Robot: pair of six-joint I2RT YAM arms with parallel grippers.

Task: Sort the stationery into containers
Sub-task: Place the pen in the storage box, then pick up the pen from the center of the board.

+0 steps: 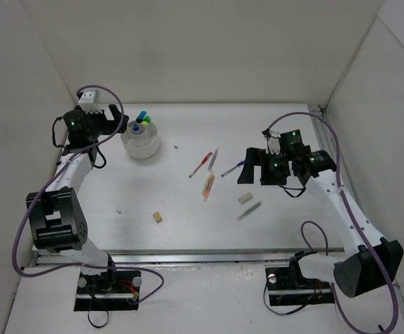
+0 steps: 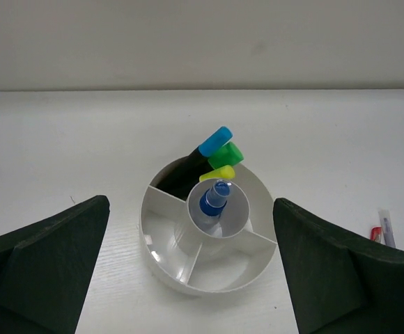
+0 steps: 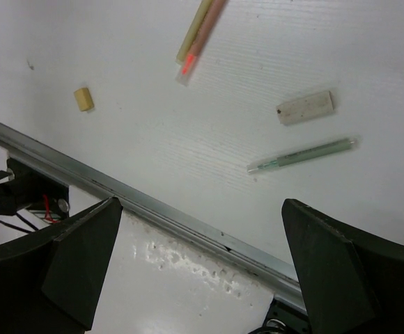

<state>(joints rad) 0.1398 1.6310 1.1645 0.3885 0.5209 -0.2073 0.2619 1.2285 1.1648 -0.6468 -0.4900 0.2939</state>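
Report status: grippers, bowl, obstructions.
Left gripper open by bowl; right gripper open, empty. Three highlighters, tube in bowl. Grey pen, eraser loose; nothing blocking.

Highlighters (image 2: 212,149): lower bodies sunk out of sight in the bowl (image 2: 188,277).
Tube (image 2: 214,200): base hidden in the centre well.
Pens (image 2: 384,228): only the ends show; the rest is behind a pincer finger (image 2: 355,278).
Cream stick (image 3: 193,31), red pen (image 3: 207,31): cut off by the top edge.
Speck (image 1: 176,147) on the counter (image 1: 272,125): too small to tell.
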